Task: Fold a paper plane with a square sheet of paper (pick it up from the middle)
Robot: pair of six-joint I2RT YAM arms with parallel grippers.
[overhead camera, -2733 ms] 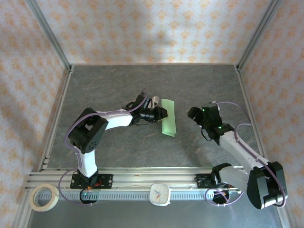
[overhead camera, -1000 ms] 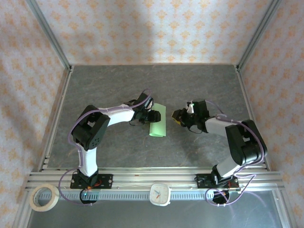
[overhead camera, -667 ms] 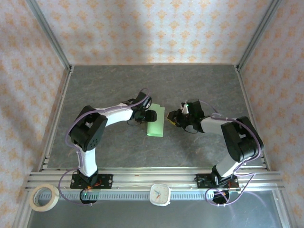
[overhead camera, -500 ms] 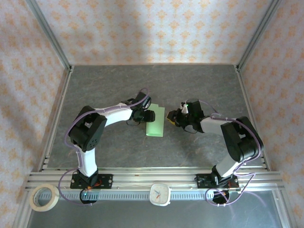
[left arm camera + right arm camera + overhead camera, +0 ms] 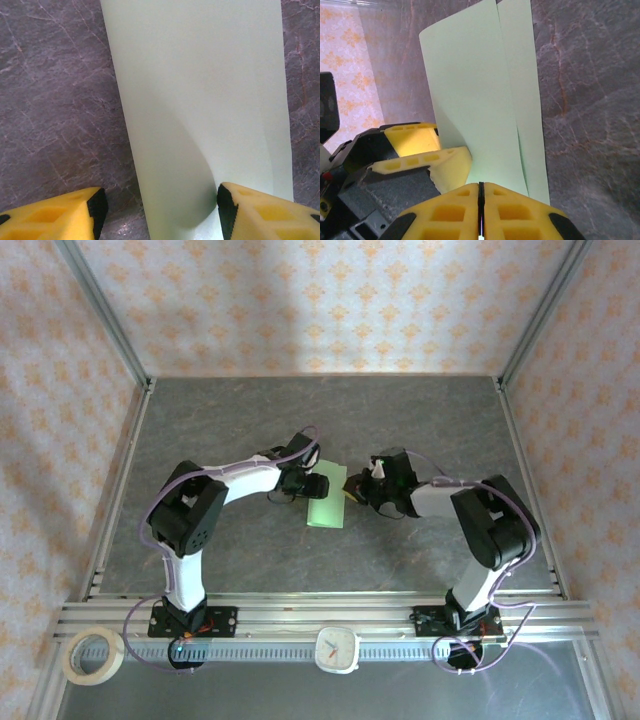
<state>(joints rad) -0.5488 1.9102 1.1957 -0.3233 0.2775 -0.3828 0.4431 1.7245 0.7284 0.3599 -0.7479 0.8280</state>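
The square sheet of paper (image 5: pixel 328 498) is pale green, folded over on itself, and lies on the grey table between my two grippers. My left gripper (image 5: pixel 312 485) is at its left side and open. In the left wrist view the paper (image 5: pixel 200 100) curves up between the yellow fingers (image 5: pixel 260 210), and the right one touches it. My right gripper (image 5: pixel 353 492) is at the paper's right edge. In the right wrist view its jaws (image 5: pixel 480 186) are shut tight with their tips against the paper (image 5: pixel 480 100). I see no paper in the seam between them.
A roll of tape (image 5: pixel 92 656) and a small square clock (image 5: pixel 338 648) sit on the rail along the near edge. Aluminium frame posts (image 5: pixel 120 490) and patterned walls bound the table on the left, right and far sides.
My right gripper has moved left up to the paper's right edge and shut. The left gripper has opened much wider and the paper has shifted a little leftward.
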